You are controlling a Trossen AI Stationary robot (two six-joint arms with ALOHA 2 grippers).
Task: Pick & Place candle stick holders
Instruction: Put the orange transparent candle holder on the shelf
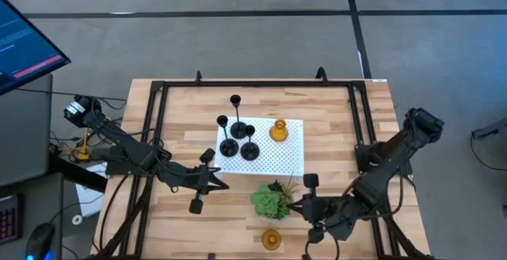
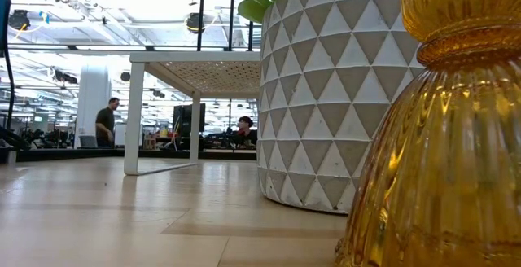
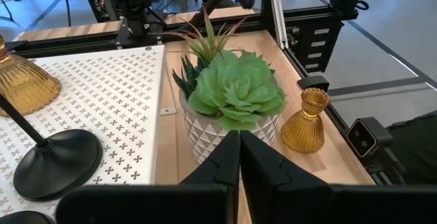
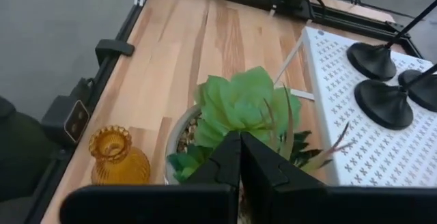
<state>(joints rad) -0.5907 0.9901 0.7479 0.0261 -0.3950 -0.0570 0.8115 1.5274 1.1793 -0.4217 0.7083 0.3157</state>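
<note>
Three black candle stick holders (image 1: 238, 130) (image 1: 229, 147) (image 1: 249, 151) stand on their round bases on a white perforated stand (image 1: 289, 161), with an amber holder (image 1: 278, 131) beside them. A second amber holder (image 1: 271, 238) stands upright on the wood near the table's front edge, also in the right wrist view (image 4: 117, 157). My left gripper (image 1: 222, 185) hovers shut left of the plant, holding nothing. My right gripper (image 1: 293, 206) is shut and holds nothing; it hangs at the plant's right side, just over its leaves (image 4: 239, 104).
A green leafy plant (image 1: 273, 199) in a white patterned pot (image 2: 326, 96) stands between the two grippers, close behind the front amber holder (image 2: 440, 137). A black frame (image 1: 154, 109) rims the table. People show in the room beyond.
</note>
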